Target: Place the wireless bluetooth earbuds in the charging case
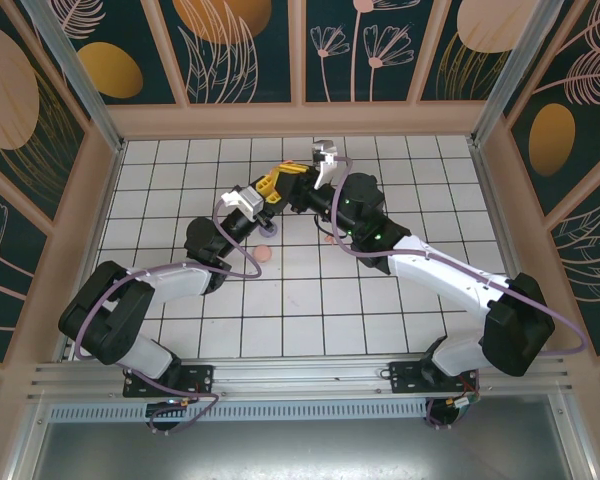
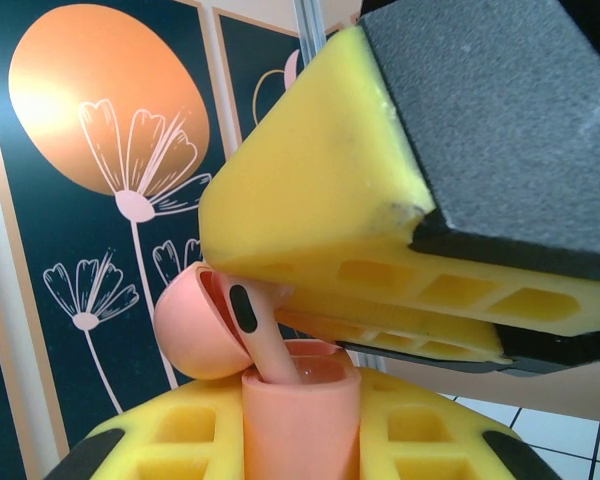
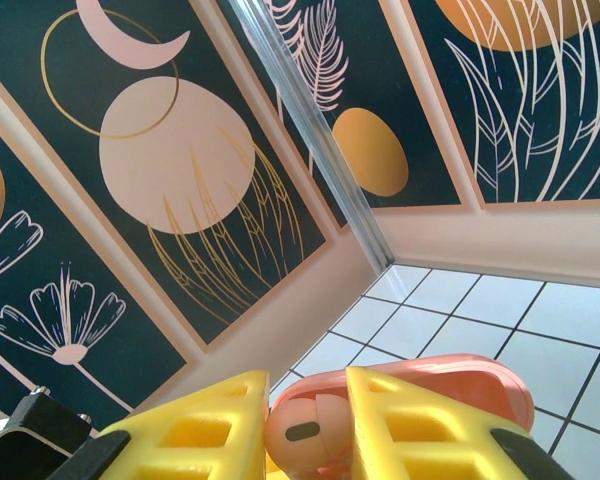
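Observation:
In the left wrist view, my left gripper [image 2: 300, 415] is shut on a salmon-pink charging case [image 2: 302, 430], held upright between its yellow fingers. A salmon-pink earbud [image 2: 255, 335] stands tilted, its stem inside the case's open top and its round head leaning left. The right gripper's yellow finger [image 2: 360, 230] presses on it from above. In the right wrist view, my right gripper [image 3: 310, 425] is part open around that earbud [image 3: 305, 435], with the case's pink edge [image 3: 450, 385] behind it. From above, both grippers [image 1: 277, 190] meet over the middle of the floor's far half.
A small pink disc [image 1: 265, 253] lies on the white tiled floor [image 1: 320, 300] just below the grippers, with another pink piece [image 1: 328, 238] beside the right arm. Patterned walls [image 1: 245, 50] enclose the tiled floor on three sides.

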`<state>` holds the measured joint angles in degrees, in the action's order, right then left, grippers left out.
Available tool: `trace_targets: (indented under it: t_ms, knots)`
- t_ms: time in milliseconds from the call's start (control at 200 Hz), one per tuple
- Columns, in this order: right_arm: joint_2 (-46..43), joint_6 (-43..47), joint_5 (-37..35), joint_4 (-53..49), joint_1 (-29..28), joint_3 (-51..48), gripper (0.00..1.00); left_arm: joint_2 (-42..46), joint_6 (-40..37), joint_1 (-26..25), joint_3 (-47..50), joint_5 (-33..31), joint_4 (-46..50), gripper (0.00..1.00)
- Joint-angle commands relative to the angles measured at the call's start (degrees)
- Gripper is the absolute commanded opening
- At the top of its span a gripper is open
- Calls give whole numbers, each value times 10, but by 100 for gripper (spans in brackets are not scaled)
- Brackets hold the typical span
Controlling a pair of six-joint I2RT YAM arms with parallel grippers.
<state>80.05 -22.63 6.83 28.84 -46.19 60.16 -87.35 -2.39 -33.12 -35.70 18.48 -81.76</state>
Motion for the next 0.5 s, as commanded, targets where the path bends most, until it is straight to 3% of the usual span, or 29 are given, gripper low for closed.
trace_targets:
  t_ms: [0, 495]
  knots:
    - [6, -3, -20, -50, -2, -10, 26, 35, -8, -15, -10, 28, -76, 0]
    - [5, -12, -40, -57, -1, -14, 33, 38, -6, -16, -10, 26, -71, 0]
